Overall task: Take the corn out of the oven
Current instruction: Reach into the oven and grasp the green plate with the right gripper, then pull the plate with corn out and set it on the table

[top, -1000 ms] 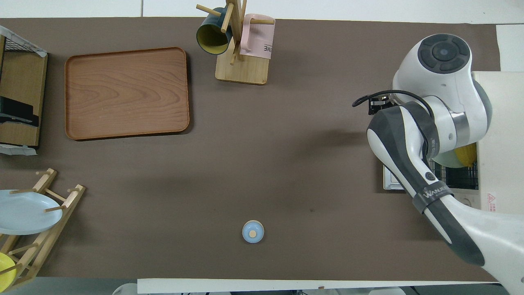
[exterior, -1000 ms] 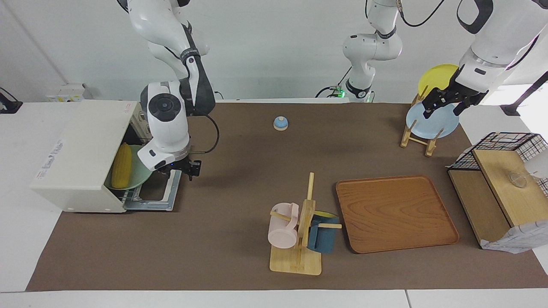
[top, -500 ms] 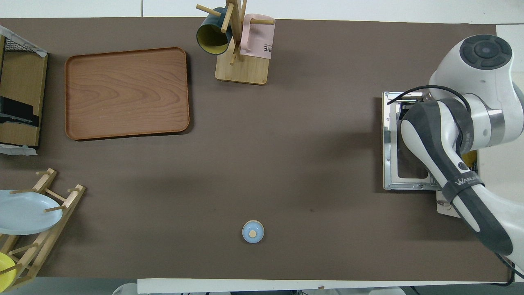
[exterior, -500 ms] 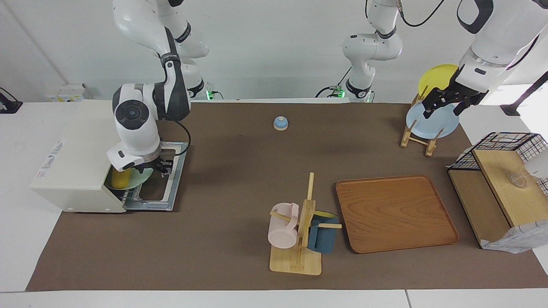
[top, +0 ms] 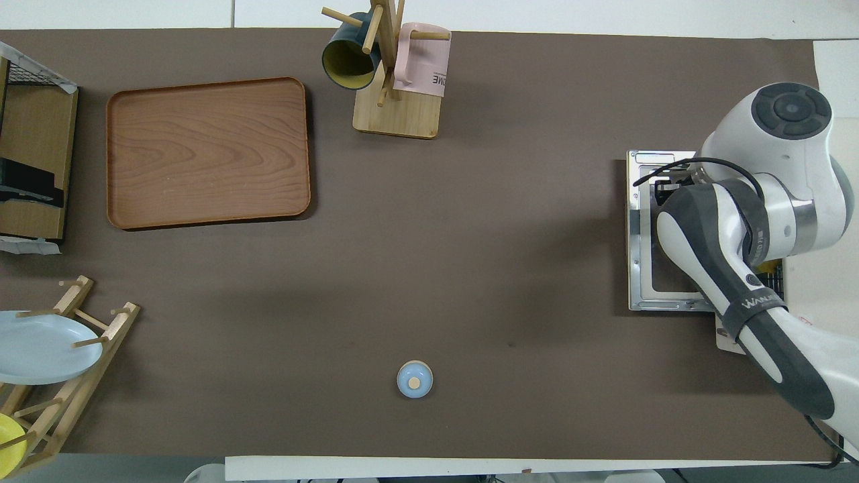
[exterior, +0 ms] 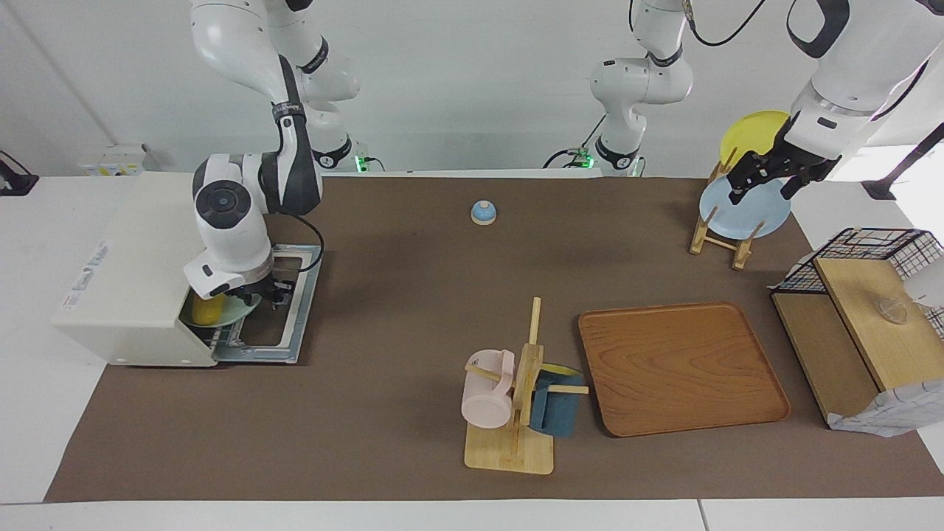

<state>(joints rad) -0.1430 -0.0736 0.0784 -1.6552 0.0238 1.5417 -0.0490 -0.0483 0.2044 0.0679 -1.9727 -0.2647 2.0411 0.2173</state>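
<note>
The oven [exterior: 140, 273] sits at the right arm's end of the table with its door [exterior: 284, 302] folded down flat on the brown mat. Inside, the corn [exterior: 203, 310] lies on a pale green plate [exterior: 236, 310] on the wire rack. The right gripper [exterior: 269, 291] hangs at the oven mouth just over the plate's edge, its wrist hiding most of the corn; whether its fingers are spread or pressed together I cannot tell. The left gripper [exterior: 763, 177] waits over the plate rack [exterior: 719, 236], fingers spread. That rack holds two plates, one light blue [exterior: 745, 210], one yellow [exterior: 752, 133]. The mug stand [exterior: 516, 413] carries two mugs, one pink [exterior: 487, 391], one dark blue [exterior: 553, 405]. One wooden tray [exterior: 682, 369] lies bare beside the stand, and one small blue bell [exterior: 483, 212] sits nearer to the robots
</note>
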